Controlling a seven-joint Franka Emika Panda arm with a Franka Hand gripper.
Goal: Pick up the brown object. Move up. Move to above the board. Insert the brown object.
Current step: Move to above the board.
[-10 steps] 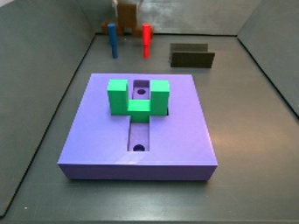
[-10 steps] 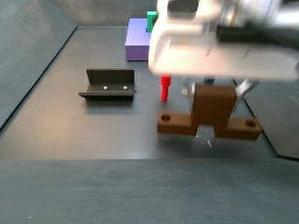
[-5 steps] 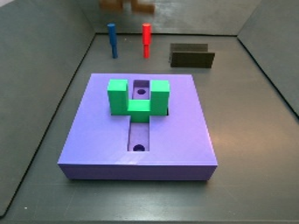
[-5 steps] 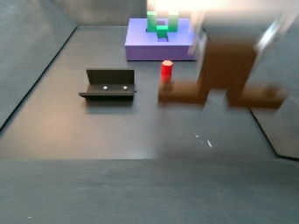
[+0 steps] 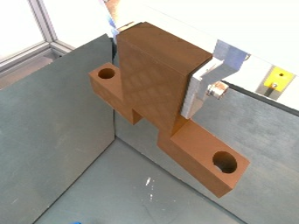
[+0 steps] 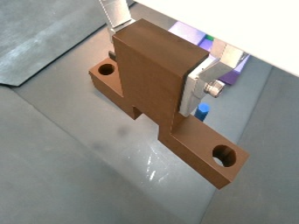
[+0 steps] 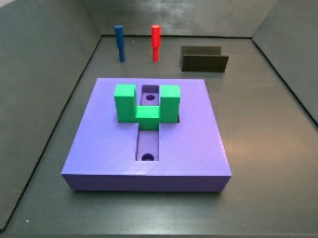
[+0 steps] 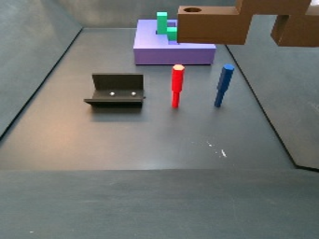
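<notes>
The brown object (image 5: 163, 105) hangs in the air well above the floor, its upright block clamped between the silver fingers (image 5: 216, 74) of the gripper (image 6: 158, 61), which is closed on it, with the holed ends of the bar sticking out on both sides. In a side view it (image 8: 230, 21) sits high at the frame's edge, near the board (image 8: 181, 47). If it comes down turned or off-line from the slot (image 7: 149, 139), I reckon it could catch on the green block (image 7: 145, 104) or jam on the rim.

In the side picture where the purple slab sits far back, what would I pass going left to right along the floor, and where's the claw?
Fixture → red peg → blue peg. The gripper is lifted above, clamping the brown object.
</notes>
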